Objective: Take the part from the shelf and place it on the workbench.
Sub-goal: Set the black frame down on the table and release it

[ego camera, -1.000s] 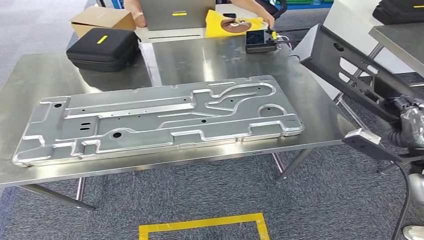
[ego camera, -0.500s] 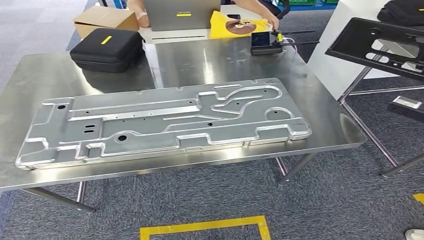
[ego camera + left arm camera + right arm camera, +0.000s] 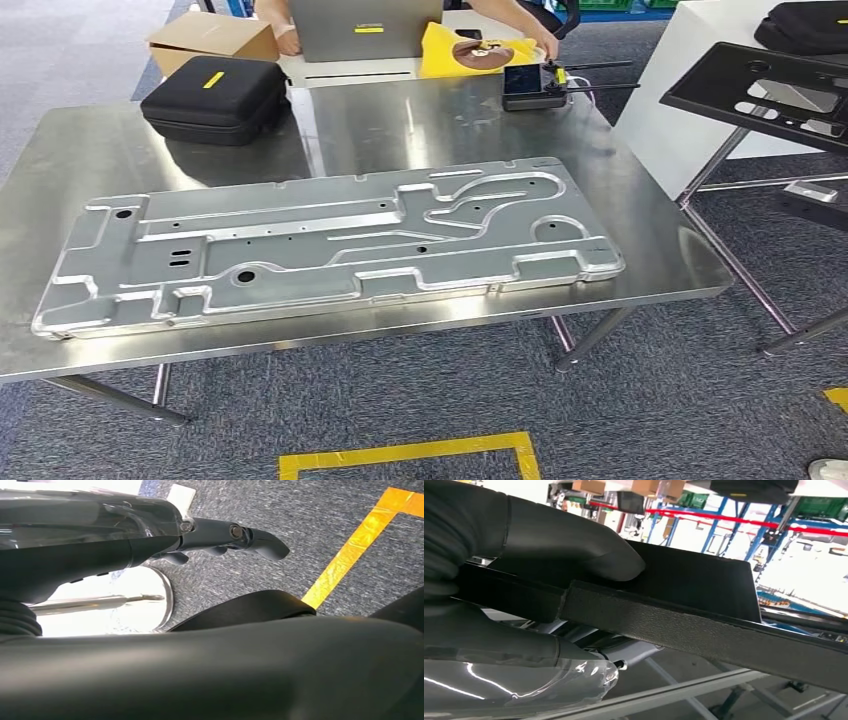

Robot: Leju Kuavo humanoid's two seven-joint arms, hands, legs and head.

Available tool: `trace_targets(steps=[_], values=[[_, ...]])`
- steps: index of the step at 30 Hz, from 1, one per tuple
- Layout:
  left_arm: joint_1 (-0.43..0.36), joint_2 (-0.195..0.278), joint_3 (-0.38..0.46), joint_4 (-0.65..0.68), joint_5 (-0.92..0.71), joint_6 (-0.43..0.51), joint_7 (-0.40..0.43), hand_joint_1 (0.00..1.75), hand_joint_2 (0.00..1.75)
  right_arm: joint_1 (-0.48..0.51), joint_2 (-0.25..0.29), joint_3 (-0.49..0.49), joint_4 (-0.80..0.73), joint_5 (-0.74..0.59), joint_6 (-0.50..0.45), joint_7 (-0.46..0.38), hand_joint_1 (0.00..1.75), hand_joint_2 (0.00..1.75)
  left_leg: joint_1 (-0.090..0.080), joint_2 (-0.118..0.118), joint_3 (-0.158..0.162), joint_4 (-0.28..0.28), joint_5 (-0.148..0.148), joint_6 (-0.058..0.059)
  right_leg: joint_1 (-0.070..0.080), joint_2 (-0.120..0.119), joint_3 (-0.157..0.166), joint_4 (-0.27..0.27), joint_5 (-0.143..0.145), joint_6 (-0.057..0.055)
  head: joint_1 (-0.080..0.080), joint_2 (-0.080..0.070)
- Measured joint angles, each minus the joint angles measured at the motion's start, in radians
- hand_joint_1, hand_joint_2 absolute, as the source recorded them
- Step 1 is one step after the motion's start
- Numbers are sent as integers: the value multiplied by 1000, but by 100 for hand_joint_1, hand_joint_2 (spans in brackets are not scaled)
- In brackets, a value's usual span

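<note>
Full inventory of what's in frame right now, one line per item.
workbench: 1, bare steel, centre of the head view
metal plate: 1, silver, flat on the workbench, long side along its near edge
case: 1, black with a yellow tag, far left corner of the workbench
cardboard box: 1, brown, behind the case
laptop: 1, grey, on the table beyond
part: 1, black frame with cut-outs, in the air right of the workbench
floor tape: yellow, on grey carpet in front of the workbench
person: arms at the far table
left hand: hangs above the carpet, holds nothing
right hand: grips the part's edge
</note>
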Motion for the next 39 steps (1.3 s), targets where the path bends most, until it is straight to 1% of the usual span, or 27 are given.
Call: trace_targets(steps=[11,21,30,31,32,34,35,36,37,38,39], values=[[3,0,-1,0,0,0,6,0,175,-5,29,47,54,-6,-32,8,175,175,4,0,0,0,0,0,4,0,0,0,0,0,0,0],[5,0,-1,0,0,1,6,0,175,0,36,51,68,-19,-38,9,175,175,4,0,0,0,0,0,4,0,0,0,0,0,0,0],[6,0,-1,0,0,1,6,0,175,27,36,47,68,-33,-47,15,175,175,4,0,0,0,0,0,4,0,0,0,0,0,0,0],[6,0,-1,0,0,1,6,0,175,29,36,46,68,-35,-48,16,175,175,4,0,0,0,-1,1,3,0,0,-3,1,1,0,0],[6,0,-1,0,0,1,6,0,175,32,35,45,68,-36,-48,16,175,175,3,0,2,-2,-1,5,1,-1,2,-8,3,4,0,0],[6,0,-1,0,0,1,6,0,175,39,33,39,66,-39,-49,16,175,175,6,1,23,-37,12,21,2,-1,13,-21,6,11,0,0],[6,0,-1,0,0,2,6,0,175,42,31,35,65,-40,-49,16,175,175,9,2,40,-61,22,29,3,-1,14,-15,0,12,1,0],[6,0,-1,0,0,2,6,0,175,44,30,31,65,-40,-50,17,175,175,13,4,56,-83,31,34,4,1,5,10,-14,13,1,0],[6,0,-1,0,0,2,6,0,175,46,30,28,65,-40,-51,17,175,175,15,5,66,-94,34,35,2,2,-17,54,-34,14,2,0],[6,-1,-1,0,0,2,6,0,175,47,29,27,65,-40,-51,17,175,175,18,6,72,-98,33,34,0,3,-49,111,-56,18,2,0],[6,-1,-1,0,0,2,6,0,175,51,29,27,65,-40,-51,17,175,175,21,6,76,-98,30,30,-4,3,-81,162,-69,24,2,0]])
